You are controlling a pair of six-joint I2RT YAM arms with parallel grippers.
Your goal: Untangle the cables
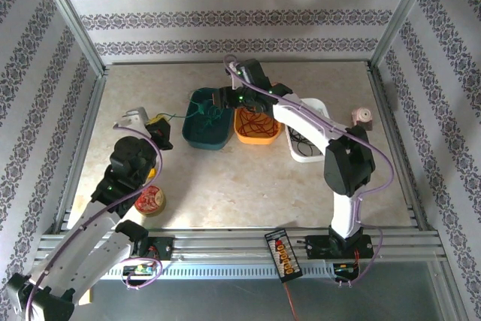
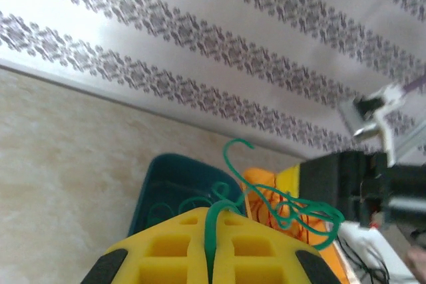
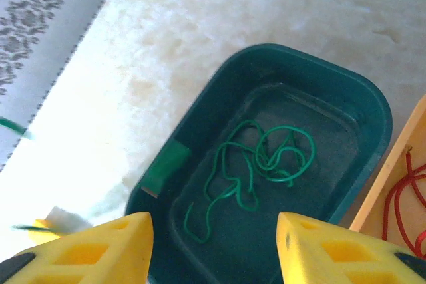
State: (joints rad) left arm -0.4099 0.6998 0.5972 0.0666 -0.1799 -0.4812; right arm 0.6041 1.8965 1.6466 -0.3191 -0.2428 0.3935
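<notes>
Left gripper [image 2: 212,219] clenched on one green cable [image 2: 211,241], pinched between its yellow fingers. The strand rises toward 12 o'clock, hooks over, then tangles in loops toward 3 o'clock. In the top view it runs from the left gripper [image 1: 159,129] toward 3 o'clock, to the teal bin [image 1: 197,137].

Right gripper [image 3: 213,225] released, jaws wide apart, hanging over the teal bin. Second green cable [image 3: 259,164] lies coiled loose on the bin floor.

Orange bin [image 1: 248,138] sits just beside the teal bin at its 3 o'clock, red cables [image 1: 258,122] inside. White tray [image 1: 299,157] further toward 3 o'clock, black cables [image 1: 304,140] in it.
</notes>
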